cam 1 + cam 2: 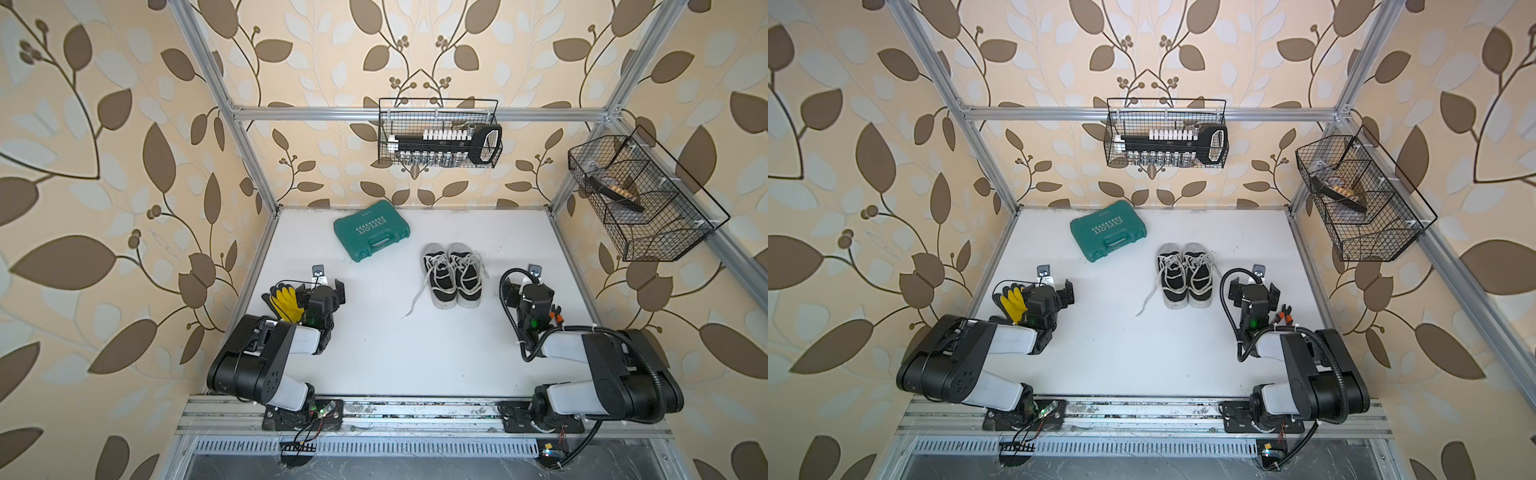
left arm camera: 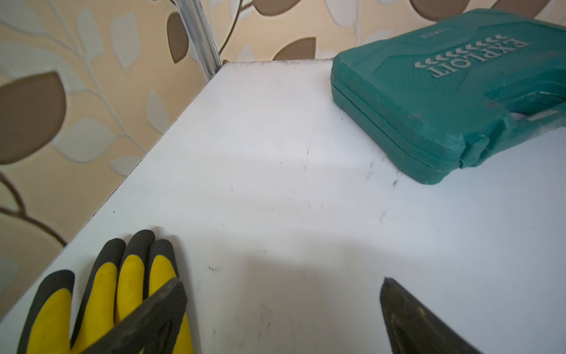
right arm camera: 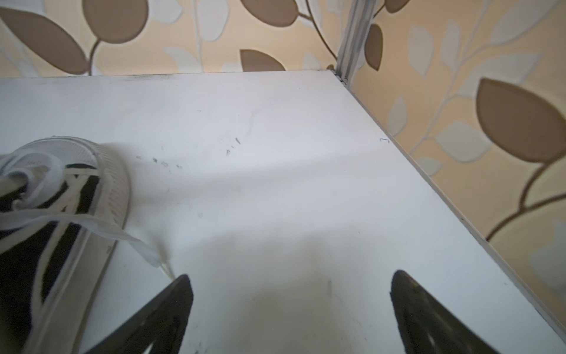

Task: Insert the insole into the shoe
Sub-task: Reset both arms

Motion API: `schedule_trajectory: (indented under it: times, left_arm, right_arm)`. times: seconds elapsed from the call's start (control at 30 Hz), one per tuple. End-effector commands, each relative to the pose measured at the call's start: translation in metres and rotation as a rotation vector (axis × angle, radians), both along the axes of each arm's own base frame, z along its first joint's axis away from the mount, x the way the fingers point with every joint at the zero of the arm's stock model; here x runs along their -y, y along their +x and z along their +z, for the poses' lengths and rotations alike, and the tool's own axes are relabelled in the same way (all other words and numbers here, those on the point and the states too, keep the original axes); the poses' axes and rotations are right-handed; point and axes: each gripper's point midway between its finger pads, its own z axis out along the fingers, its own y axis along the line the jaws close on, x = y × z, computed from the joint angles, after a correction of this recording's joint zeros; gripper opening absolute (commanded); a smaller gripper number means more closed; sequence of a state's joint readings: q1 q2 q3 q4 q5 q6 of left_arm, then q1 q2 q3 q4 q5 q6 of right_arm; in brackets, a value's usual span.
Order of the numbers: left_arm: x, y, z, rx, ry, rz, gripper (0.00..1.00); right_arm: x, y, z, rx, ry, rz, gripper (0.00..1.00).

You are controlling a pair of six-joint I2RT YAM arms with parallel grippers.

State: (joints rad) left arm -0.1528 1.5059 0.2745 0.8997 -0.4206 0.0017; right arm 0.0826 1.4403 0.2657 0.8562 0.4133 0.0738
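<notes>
A pair of black canvas shoes (image 1: 453, 274) with white soles and laces stands side by side in the middle of the white table (image 1: 395, 353), toes toward the back wall, in both top views (image 1: 1185, 274). One long lace (image 1: 415, 300) trails off toward the front left. No insole shows in any view. My left gripper (image 1: 322, 287) rests low at the left, open, with bare table between its fingers (image 2: 281, 280). My right gripper (image 1: 532, 286) sits just right of the shoes, open and empty (image 3: 291, 274). The nearer shoe (image 3: 46, 214) lies beside it.
A green tool case (image 1: 371, 235) lies at the back left of the shoes. Yellow and black gloves (image 1: 284, 301) lie beside my left gripper. Orange-handled pliers (image 1: 557, 313) lie by the right arm. Two wire baskets hang on the frame: one (image 1: 438, 133) at the back, one (image 1: 640, 199) at the right.
</notes>
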Motion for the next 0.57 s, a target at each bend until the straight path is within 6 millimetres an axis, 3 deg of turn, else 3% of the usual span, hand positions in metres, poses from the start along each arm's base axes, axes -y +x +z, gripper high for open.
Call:
schedule_trajectory:
  times: [0.0,0.07,0.53]
  left_arm:
    - [0.009,0.015,0.012,0.019,-0.046,-0.068,0.99]
    - [0.003,0.019,0.010,0.004,-0.057,-0.049,0.99]
    - [0.004,0.020,0.007,-0.019,-0.102,-0.092,0.99]
  right_arm:
    - [-0.017,0.022,0.017,0.115,-0.017,0.110,0.99]
    - [-0.015,0.023,0.009,0.019,0.017,0.092,0.99]
    - [-0.009,0.027,0.008,0.015,0.029,0.080,0.99]
